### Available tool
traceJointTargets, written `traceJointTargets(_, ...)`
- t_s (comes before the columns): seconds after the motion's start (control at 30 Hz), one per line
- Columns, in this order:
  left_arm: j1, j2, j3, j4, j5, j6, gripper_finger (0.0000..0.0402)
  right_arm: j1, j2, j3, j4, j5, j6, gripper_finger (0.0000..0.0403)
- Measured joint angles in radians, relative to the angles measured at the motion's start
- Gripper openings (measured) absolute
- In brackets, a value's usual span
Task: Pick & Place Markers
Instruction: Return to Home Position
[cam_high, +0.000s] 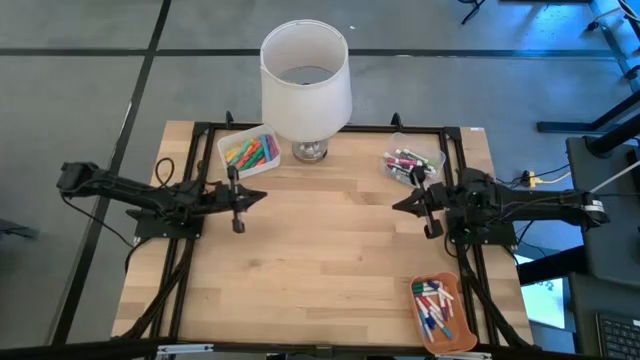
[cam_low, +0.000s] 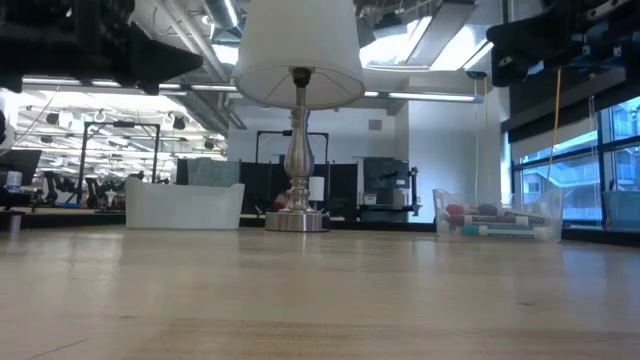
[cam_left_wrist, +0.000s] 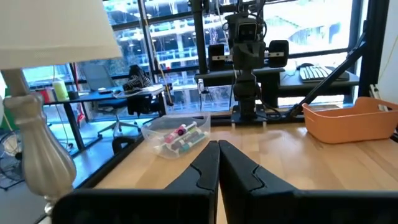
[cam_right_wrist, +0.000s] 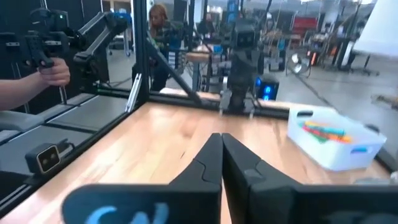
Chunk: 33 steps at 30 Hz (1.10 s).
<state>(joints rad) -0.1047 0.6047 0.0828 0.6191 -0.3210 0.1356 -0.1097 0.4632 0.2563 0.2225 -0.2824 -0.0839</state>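
Note:
Markers lie in three containers. A white bin (cam_high: 232, 158) at the far left holds bright ones (cam_high: 250, 151) (cam_right_wrist: 323, 132). A clear bin (cam_high: 432, 160) at the far right holds several more (cam_high: 406, 163) (cam_left_wrist: 180, 137). An orange tray (cam_high: 452, 290) at the near right corner holds red, blue and white ones (cam_high: 434, 308). My left gripper (cam_high: 262, 197) (cam_left_wrist: 219, 149) hovers shut above the table's left half, pointing right. My right gripper (cam_high: 397, 205) (cam_right_wrist: 221, 140) hovers shut above the right half, pointing left. Neither holds anything.
A table lamp with a white shade (cam_high: 305, 70) stands on its silver base (cam_high: 310, 151) at the far edge between the two bins. Bare wood (cam_high: 330, 250) lies between the grippers. Beyond the table, a person's hand (cam_right_wrist: 50, 71) holds a device.

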Motion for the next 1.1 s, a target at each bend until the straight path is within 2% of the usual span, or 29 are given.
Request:
traceJointTargets(0.37, 0.000, -0.097, -0.047, -0.012, 0.006, -0.021, 0.0004, 0.000, -0.027, 0.000, -0.060, 0.002, -0.006, 0.0004)
traceJointTargets(0.67, 0.000, -0.177, -0.047, -0.127, 0.027, -0.026, 0.0007, 0.000, -0.202, 0.000, -0.165, 0.002, -0.007, 0.0004)
traceJointTargets(1.1, 0.000, -0.201, -0.055, -0.162, 0.027, -0.043, 0.0006, 0.000, -0.379, -0.135, -0.131, 0.064, 0.006, 0.0004)
